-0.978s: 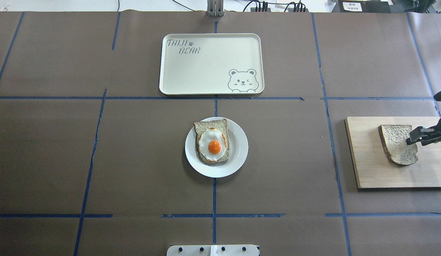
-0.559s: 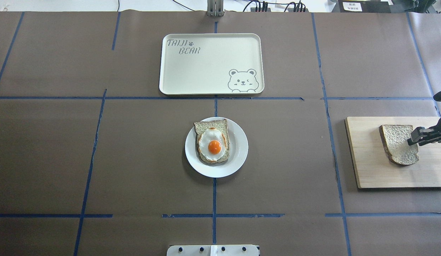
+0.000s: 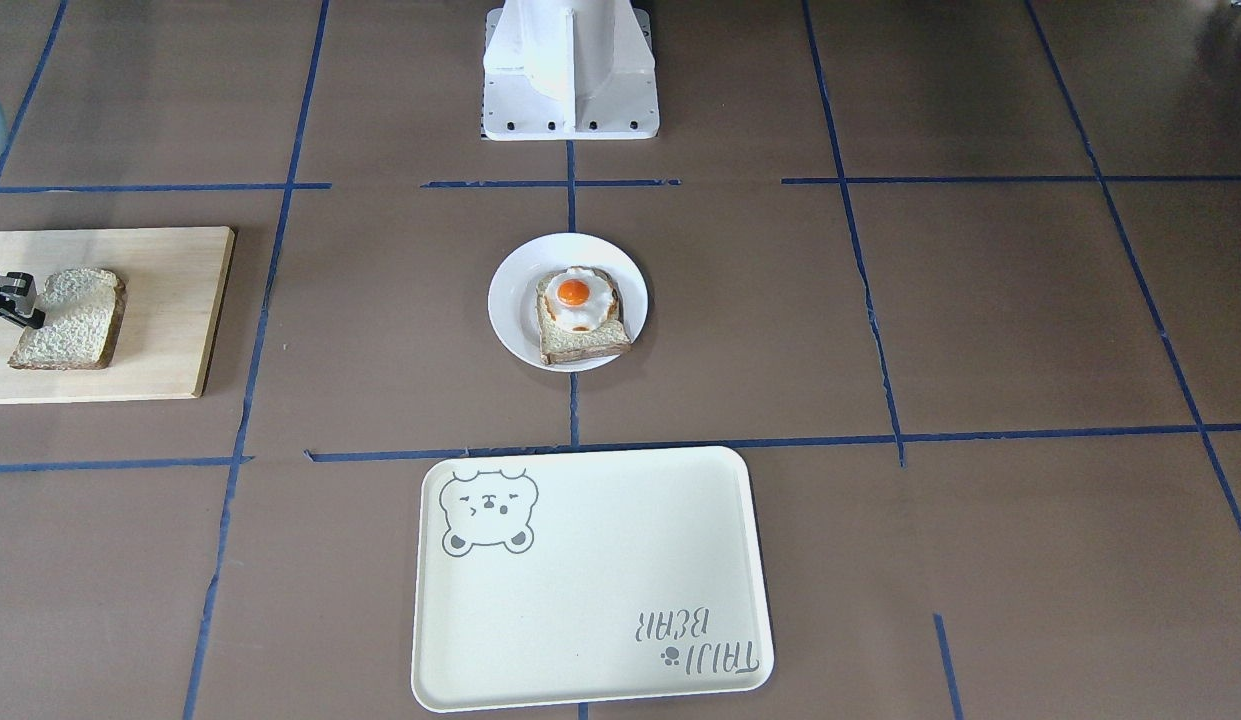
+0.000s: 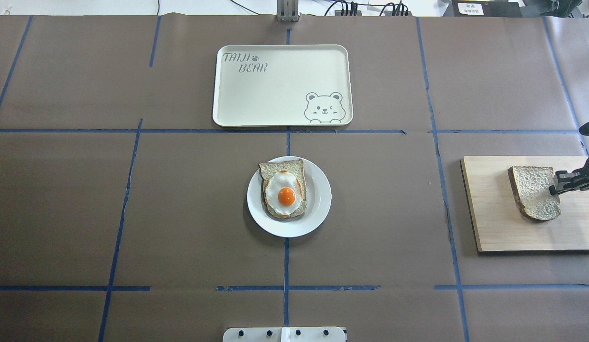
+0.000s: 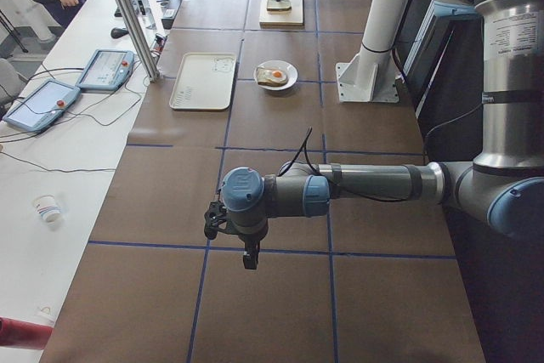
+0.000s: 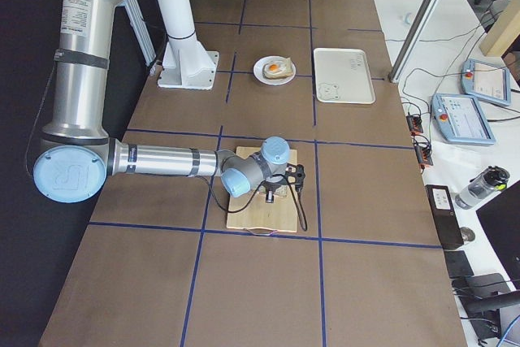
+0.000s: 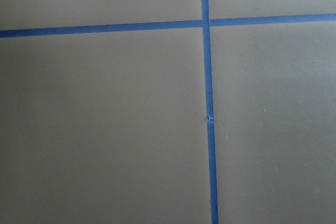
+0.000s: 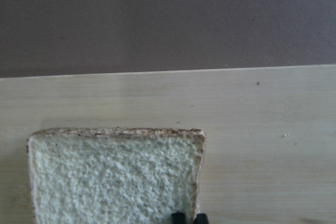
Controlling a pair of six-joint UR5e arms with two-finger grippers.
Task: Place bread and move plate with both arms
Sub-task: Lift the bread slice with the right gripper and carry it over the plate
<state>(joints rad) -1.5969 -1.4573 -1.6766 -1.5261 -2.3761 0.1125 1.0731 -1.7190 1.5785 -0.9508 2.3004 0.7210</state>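
The plain bread (image 4: 534, 192) lies tilted on a wooden board (image 4: 493, 223) at the table's right end. My right gripper (image 4: 556, 184) is shut on the slice's right edge. In the right wrist view the two black fingertips (image 8: 178, 216) pinch the crust of the bread (image 8: 110, 177). The white plate (image 4: 320, 199) sits mid-table and carries a toasted slice with a fried egg (image 4: 285, 194). My left gripper (image 5: 242, 248) hangs over bare table far to the left. It shows only in the exterior left view, so I cannot tell its state.
A cream tray with a bear drawing (image 4: 275, 85) lies beyond the plate. The white robot base (image 3: 570, 70) stands on the near side. Blue tape lines cross the brown table cover. The left wrist view shows only table and tape.
My right gripper has closed further, and the bread has shifted a little with it. The plate and tray have not moved.
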